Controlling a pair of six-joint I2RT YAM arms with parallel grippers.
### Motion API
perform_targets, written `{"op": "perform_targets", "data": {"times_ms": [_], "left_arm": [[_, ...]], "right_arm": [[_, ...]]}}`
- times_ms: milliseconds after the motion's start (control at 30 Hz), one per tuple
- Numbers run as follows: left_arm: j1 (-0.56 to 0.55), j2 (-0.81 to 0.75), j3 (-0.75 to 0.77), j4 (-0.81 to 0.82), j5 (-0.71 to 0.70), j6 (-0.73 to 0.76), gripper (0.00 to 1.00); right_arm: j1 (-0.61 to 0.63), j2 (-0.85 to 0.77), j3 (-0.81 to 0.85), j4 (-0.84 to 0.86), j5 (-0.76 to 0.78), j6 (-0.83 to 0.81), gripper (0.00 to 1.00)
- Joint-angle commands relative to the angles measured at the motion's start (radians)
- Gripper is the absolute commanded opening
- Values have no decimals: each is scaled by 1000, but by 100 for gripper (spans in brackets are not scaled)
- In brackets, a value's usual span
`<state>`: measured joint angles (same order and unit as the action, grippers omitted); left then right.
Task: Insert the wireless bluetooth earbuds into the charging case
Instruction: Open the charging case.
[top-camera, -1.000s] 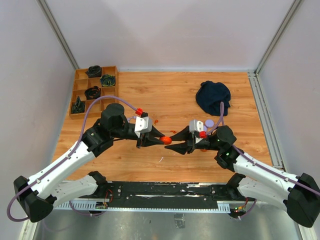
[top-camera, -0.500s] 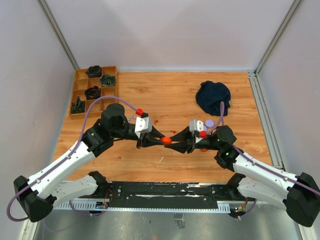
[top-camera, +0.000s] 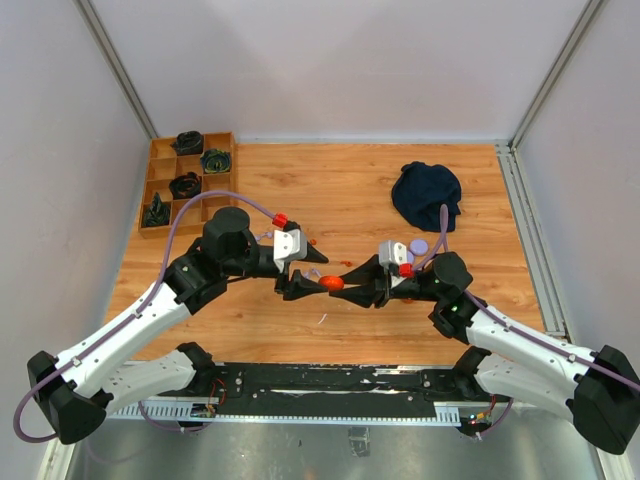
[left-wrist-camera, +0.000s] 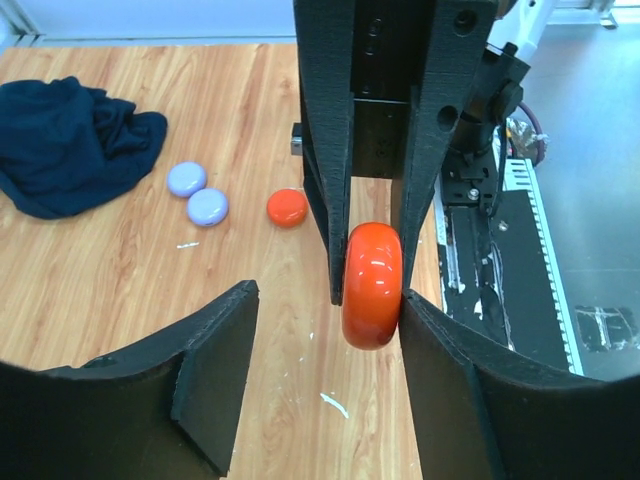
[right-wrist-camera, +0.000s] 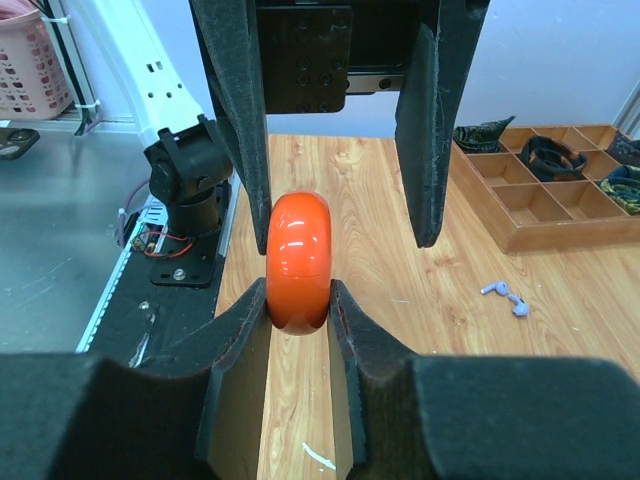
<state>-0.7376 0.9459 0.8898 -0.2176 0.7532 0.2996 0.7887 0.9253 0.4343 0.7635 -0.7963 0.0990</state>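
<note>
The right end effector (right-wrist-camera: 300, 312) is clamped tight on the orange-red puck (right-wrist-camera: 298, 262), held on edge above the tabletop (top-camera: 380, 190) — the left end effector (top-camera: 312, 278) faces it, jaws apart either side, gripping nothing. The lilac earbuds (right-wrist-camera: 504, 294) lie loose near the wooden tray (right-wrist-camera: 560, 200)

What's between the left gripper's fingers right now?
The orange-red puck, pinched by the right gripper; the left gripper stands open around it, per the left wrist view.

Bright, even light casts only soft, faint shadows.
</note>
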Motion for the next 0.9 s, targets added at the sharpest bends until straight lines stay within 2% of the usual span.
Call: {"op": "perform_targets", "data": {"times_ms": [0, 200, 600, 767, 867], "left_arm": [[-9, -10, -6, 33, -78, -32, 64], [-9, -37, 1, 82, -105, -95, 66], [-9, -42, 17, 79, -151, -128, 69], [-8, -46, 12, 94, -180, -169, 73], [-9, -48, -10, 129, -255, -235, 75]], "right_arm": [[-18, -24, -12, 40, -10, -21, 9], [-17, -42, -28, 4, -5, -57, 9], [-19, -79, -48, -30, 16, -80, 8], [-30, -101, -69, -54, 75, -92, 8], [-42, -132, -84, -117, 137, -118, 9]]}}
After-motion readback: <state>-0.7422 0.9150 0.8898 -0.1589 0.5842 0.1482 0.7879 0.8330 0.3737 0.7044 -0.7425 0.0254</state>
